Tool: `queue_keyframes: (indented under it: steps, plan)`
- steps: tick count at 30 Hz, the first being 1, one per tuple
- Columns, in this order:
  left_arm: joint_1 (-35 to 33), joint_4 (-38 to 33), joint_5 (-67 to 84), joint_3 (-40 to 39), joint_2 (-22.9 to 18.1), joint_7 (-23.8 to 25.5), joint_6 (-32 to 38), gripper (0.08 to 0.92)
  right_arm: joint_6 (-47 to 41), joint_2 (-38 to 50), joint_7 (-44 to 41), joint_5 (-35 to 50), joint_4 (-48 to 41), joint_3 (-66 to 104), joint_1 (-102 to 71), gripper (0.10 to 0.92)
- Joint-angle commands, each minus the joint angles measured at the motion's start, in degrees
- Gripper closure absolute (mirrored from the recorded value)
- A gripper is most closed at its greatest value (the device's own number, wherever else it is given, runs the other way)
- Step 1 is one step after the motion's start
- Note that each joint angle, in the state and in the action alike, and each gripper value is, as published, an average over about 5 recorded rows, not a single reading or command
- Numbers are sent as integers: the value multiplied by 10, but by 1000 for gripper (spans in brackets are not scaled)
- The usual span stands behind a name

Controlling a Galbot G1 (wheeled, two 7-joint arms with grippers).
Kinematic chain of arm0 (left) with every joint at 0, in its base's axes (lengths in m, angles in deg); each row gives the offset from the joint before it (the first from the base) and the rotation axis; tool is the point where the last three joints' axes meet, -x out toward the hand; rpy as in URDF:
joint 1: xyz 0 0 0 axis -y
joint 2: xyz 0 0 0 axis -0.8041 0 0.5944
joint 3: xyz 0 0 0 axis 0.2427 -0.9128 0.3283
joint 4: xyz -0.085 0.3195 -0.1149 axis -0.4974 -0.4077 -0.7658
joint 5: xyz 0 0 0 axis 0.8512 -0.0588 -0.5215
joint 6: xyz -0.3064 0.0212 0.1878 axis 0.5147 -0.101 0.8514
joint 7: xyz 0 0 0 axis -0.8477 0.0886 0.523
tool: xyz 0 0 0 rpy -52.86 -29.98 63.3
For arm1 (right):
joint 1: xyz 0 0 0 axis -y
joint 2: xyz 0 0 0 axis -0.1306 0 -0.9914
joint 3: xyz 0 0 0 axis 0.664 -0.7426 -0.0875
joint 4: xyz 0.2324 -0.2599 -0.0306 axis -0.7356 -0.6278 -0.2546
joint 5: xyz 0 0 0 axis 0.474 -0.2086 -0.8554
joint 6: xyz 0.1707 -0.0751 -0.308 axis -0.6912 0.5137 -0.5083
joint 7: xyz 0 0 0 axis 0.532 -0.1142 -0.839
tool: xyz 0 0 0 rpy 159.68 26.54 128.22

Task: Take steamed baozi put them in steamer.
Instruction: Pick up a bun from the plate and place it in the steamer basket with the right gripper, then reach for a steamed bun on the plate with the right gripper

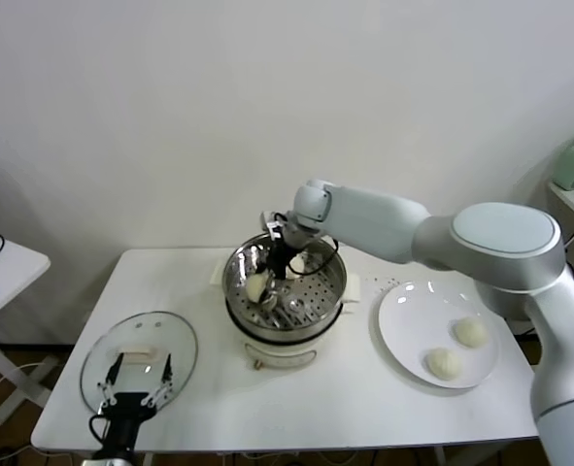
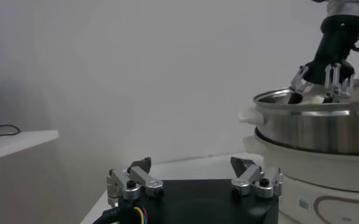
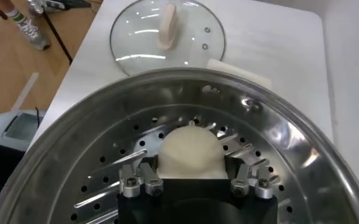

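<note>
A cream-white steamed baozi (image 3: 189, 146) rests on the perforated floor of the shiny steamer (image 3: 289, 137), and my right gripper (image 3: 189, 163) is open around it, one finger on each side. From the head view, that gripper (image 1: 266, 290) reaches down into the steamer (image 1: 331, 268) with the baozi (image 1: 255, 286) at its left side. Two more baozi (image 1: 471, 332) (image 1: 445, 363) lie on the white plate (image 1: 403, 320). My left gripper (image 1: 136, 390) hangs open and holds nothing at the table's front left; its wrist view shows the left gripper (image 2: 194, 171) and the steamer (image 2: 316, 125) beyond it.
A flat glass lid (image 1: 170, 342) lies on the table's front left, right by the left gripper, and shows as the lid (image 3: 144, 38) past the steamer rim. The steamer sits on a white cooker base (image 1: 285, 351). A side table (image 1: 0, 267) stands far left.
</note>
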Motion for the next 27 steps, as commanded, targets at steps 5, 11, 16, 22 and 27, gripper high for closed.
queue_keyframes:
  steps: [5, 11, 16, 22, 27]
  plan:
    - [-2, 1, -1, 0, -1, -1, 0, 177, 3, -4, 2, -8, -1, 2, -6, 224]
    - [-1, 2, 0, 1, 0, -2, 0, 177, 4, 4, 1, -10, 11, 6, 4, 203]
    - [-1, 3, 1, 2, 0, -3, 1, 177, 4, 41, 0, -10, 55, 4, 40, 203]
    - [4, 5, 2, 2, 0, -1, 1, 177, 2, 146, -1, -21, 157, 6, 128, 203]
    - [11, 7, 1, 0, 0, 1, -1, 177, -2, 267, -11, -26, 266, -15, 195, 203]
